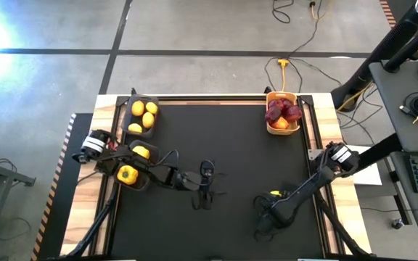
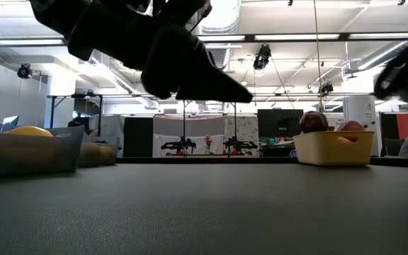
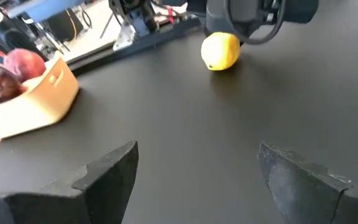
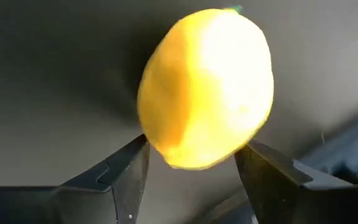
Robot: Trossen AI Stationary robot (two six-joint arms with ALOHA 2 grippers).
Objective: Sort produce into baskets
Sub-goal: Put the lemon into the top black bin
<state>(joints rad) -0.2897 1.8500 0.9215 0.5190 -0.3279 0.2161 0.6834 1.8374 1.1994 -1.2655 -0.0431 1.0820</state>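
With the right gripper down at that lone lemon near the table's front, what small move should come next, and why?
Probably finish closing the right gripper on the lemon, then lift. The right wrist view shows the lemon sitting between the two fingers, which flank its lower sides, and it appears to lie on the black mat. The black basket already holds other lemons, so that is likely its destination. The left gripper waits open nearby.

I see open black bench (image 1: 231,145) across the middle, a wide lane between the black basket (image 1: 141,116) at the far left and the yellow basket (image 1: 282,114) at the far right. Nearer me, the left gripper (image 1: 206,194) and a lemon (image 1: 275,194) narrow the passage.
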